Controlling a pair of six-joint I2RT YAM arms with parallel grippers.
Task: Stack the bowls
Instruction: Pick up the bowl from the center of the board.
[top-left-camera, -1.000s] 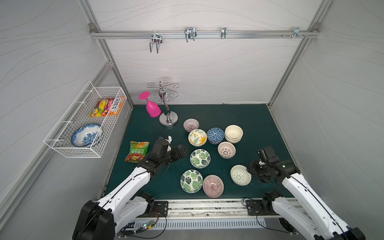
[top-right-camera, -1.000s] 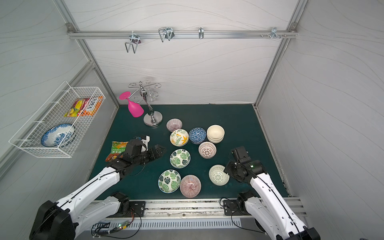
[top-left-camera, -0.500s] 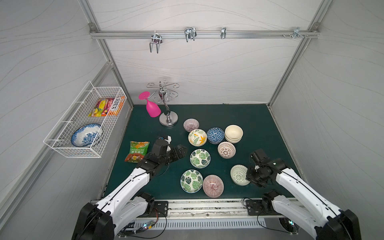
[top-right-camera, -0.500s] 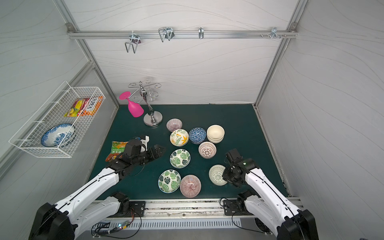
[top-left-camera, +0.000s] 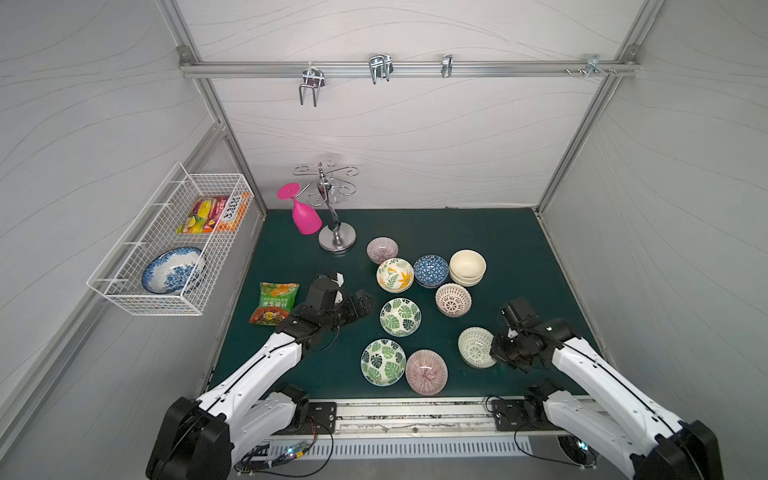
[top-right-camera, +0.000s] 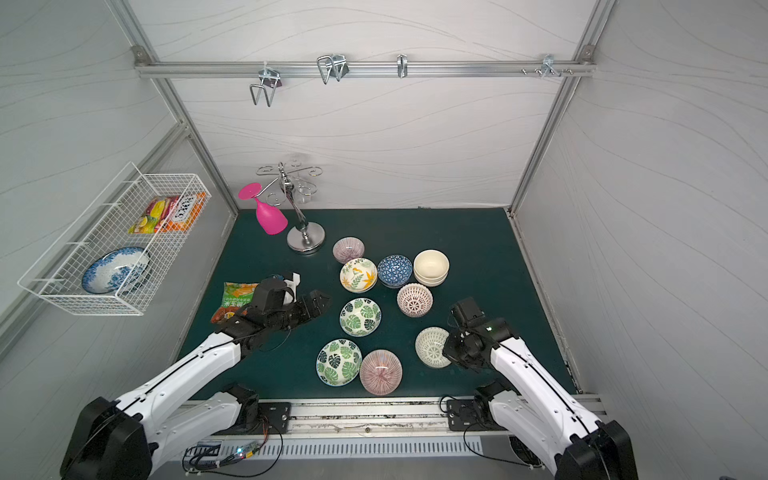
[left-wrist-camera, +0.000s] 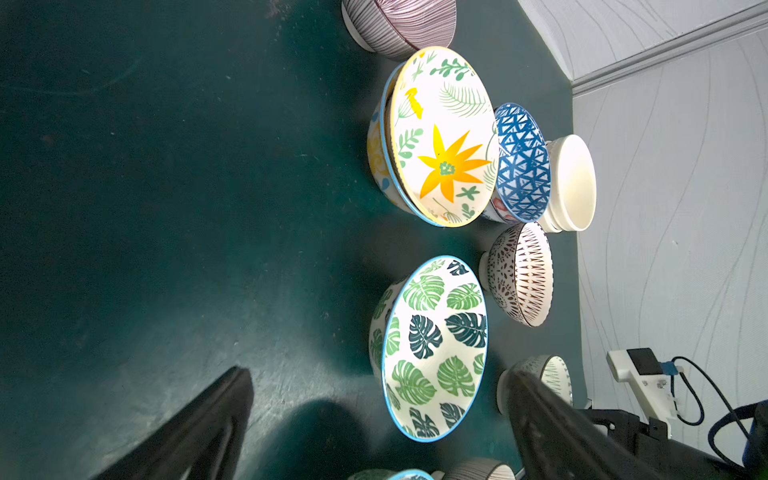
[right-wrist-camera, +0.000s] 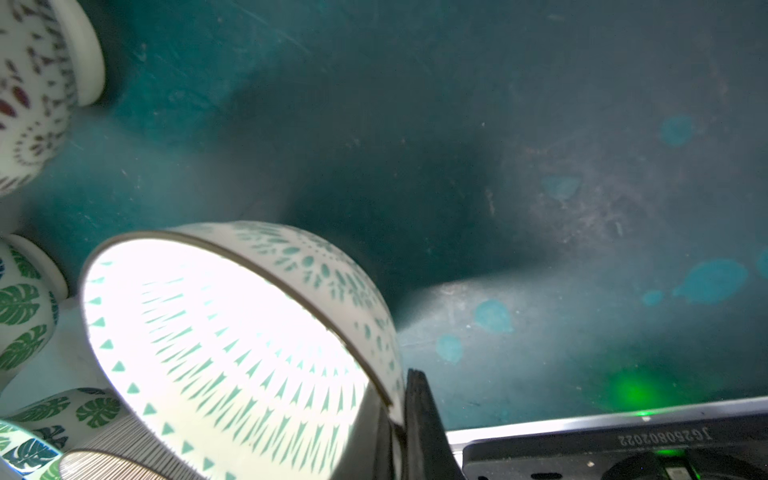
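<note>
Green-lattice bowl (top-left-camera: 475, 347): your right gripper (top-left-camera: 496, 352) is clamped on the rim nearest it. The jaws are drawn almost together, with one finger (right-wrist-camera: 419, 415) outside the wall and the other inside. In the right wrist view the bowl looks tipped. You cannot tell whether its foot is off the mat (top-left-camera: 478, 232).

Past the held bowl, on the side away from that gripper, a pink striped bowl (top-left-camera: 426, 371) and a leaf bowl (top-left-camera: 383, 362) sit touching each other. The brown-lattice bowl (top-left-camera: 453, 300) stands near the gripper, apart from the held bowl.

Your left gripper (top-left-camera: 363, 300) has its jaws spread fully wide with nothing between them. The second leaf bowl (top-left-camera: 400, 316) sits just ahead of its fingertips, untouched.

Further out from the left gripper is a close row: the yellow floral stack (top-left-camera: 395, 274), the blue patterned bowl (top-left-camera: 431, 271) and the cream stack (top-left-camera: 467, 267). A second pink striped bowl (top-left-camera: 382, 249) is just beside the floral stack.

Behind the left gripper, beside its wrist, a snack packet (top-left-camera: 274, 302) lies flat on the mat.
</note>
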